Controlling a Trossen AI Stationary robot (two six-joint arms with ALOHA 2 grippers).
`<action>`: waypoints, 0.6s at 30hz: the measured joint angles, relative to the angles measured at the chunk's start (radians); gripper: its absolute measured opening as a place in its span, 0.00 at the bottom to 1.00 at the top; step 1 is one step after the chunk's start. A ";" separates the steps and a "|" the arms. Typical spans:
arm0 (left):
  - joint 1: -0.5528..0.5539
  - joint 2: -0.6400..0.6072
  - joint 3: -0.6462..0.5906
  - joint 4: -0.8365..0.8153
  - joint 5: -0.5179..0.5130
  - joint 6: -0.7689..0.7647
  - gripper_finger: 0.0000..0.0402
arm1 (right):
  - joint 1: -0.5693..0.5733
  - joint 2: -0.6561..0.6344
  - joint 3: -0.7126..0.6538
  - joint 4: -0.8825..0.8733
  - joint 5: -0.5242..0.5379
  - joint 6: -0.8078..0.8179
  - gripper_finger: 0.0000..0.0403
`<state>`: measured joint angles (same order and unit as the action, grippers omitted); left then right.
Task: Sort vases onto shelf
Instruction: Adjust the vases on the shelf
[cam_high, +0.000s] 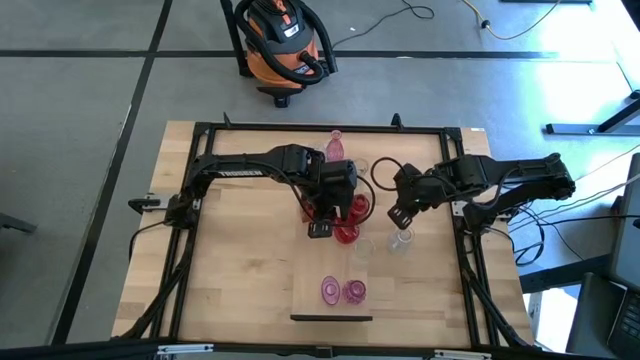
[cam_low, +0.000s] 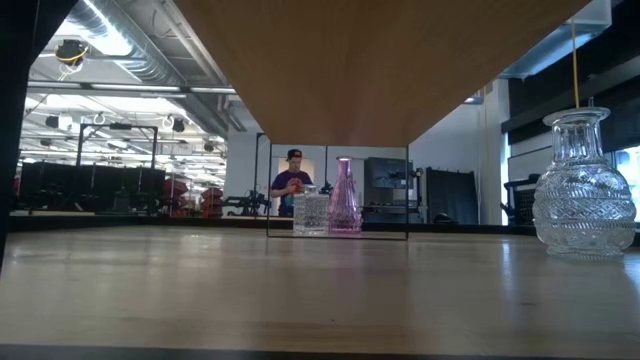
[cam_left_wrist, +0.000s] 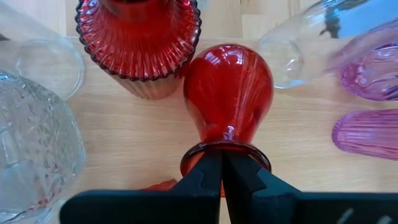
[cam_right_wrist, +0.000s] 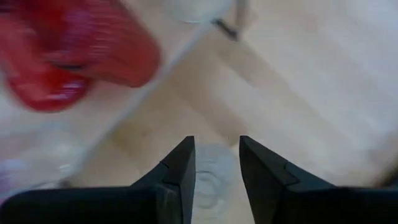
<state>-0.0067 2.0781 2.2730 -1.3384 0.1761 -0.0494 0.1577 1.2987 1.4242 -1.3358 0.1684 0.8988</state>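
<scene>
A smooth deep red bulbous vase (cam_left_wrist: 230, 87) lies just ahead of my left gripper (cam_left_wrist: 222, 171), which is shut at its mouth; in the high view that gripper (cam_high: 320, 228) is at mid-table. Around it stand a ribbed red vase (cam_left_wrist: 140, 43), clear vases (cam_left_wrist: 31, 143) and pink vases (cam_left_wrist: 373, 68). My right gripper (cam_right_wrist: 216, 155) hangs open to the right (cam_high: 400, 214), above a clear vase (cam_high: 401, 241) that shows between its fingers (cam_right_wrist: 214, 177). The shelf (cam_high: 310, 300) lies near the front edge with two pink vases (cam_high: 330, 290) standing on it. My left gripper is shut on the rim of the red vase's mouth (cam_left_wrist: 205, 151), at the side nearest the fingers. The fingers come slanting down from above. The bulb points away from them; whether the vase's base rests on the table, I cannot tell.
A pink bottle vase (cam_high: 335, 146) stands near the table's far edge. The black frame (cam_high: 300, 128) runs around the table. An orange vacuum cleaner (cam_high: 285, 45) is on the floor beyond. The low view shows a cut-glass vase (cam_low: 585, 185) on the table and a person (cam_low: 291, 185) far behind.
</scene>
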 joint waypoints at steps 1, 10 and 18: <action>0.000 0.000 0.000 0.000 0.000 0.000 0.00 | 0.000 0.000 0.000 0.034 -0.029 -0.015 0.27; 0.000 0.000 0.000 0.000 0.001 0.000 0.00 | 0.000 0.000 -0.024 0.226 -0.168 0.010 0.27; 0.000 -0.001 0.000 -0.001 0.001 0.000 0.00 | 0.057 0.002 -0.213 0.467 -0.284 0.154 0.27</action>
<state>-0.0067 2.0769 2.2730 -1.3391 0.1769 -0.0495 0.2150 1.3010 1.2109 -0.8688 -0.1155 1.0525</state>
